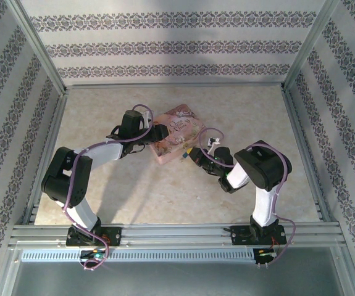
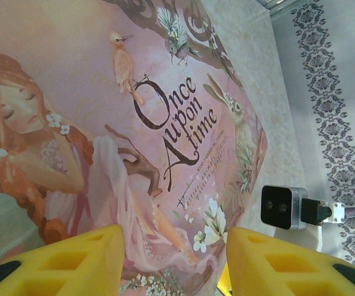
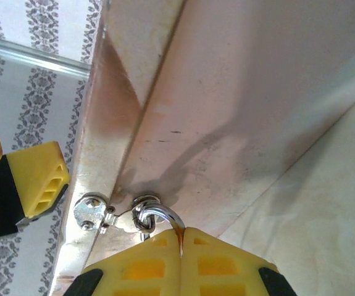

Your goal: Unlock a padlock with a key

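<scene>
**Right gripper [image 3: 180,243] is pressing shut against the padlock [image 3: 158,214] at the tin's [image 3: 239,92] clasp [image 3: 94,213].**

The padlock is showing as a small curved loop of bright silvery metal on the tin's side wall, hooked at the clasp's round steel eyelet. It is touching the right gripper's blocky yellow fingertips, which are meeting with no gap. Whether they are pinching the loop cannot be told. The left gripper [image 2: 174,262] is standing about half open over the tin's flat, glossy pink lid, its hollow-celled yellow fingers apart and clasping nothing. They are sitting just below the painted red-haired girl and the curly "Once upon a time" lettering. The tin's wall is looking smooth, pinkish and faintly scratched.
</scene>
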### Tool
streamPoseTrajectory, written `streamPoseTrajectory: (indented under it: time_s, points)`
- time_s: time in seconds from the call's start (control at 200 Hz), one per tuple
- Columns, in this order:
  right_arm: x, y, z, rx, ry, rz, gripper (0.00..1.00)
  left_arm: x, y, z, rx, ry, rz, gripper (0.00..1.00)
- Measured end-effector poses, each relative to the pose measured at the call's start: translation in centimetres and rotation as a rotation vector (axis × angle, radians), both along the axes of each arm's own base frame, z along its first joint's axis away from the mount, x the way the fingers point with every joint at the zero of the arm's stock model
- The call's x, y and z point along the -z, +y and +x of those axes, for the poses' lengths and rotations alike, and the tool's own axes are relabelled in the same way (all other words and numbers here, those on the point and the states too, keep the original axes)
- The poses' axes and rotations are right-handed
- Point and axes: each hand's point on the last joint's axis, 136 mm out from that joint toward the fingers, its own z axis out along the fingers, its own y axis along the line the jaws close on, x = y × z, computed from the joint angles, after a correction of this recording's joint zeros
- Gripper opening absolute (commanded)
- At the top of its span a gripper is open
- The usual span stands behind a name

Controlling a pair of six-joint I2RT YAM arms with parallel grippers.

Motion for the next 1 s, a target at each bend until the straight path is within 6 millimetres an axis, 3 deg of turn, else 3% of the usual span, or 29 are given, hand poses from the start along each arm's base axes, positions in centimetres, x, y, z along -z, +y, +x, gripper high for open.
streamPoseTrajectory:
  time_s: [0.23,0.43,0.71,0.845,1.0]
  points:
    - [-0.1,-0.6,0.7,0.117,0.045,0.042,0.00,0.0,0.0,0.0,0.000,-0.002,-0.001,0.48]
    - [-1.4,-1.5,1.3,0.203,0.034,0.079,0.00,-0.1,0.0,0.0,0.000,-0.006,-0.003,0.51]
    - [-1.9,-4.4,-0.3,0.290,0.018,0.042,0.00,-0.8,0.2,-0.5,0.000,-0.005,-0.002,0.59]
    - [-4.1,-4.8,-0.7,0.289,-0.035,0.012,0.00,-1.8,0.7,-1.4,-0.013,0.002,0.011,0.63]
    - [-7.4,-5.4,-1.6,0.266,-0.111,-0.057,0.00,-4.8,1.8,-2.4,-0.038,-0.055,0.030,0.68]
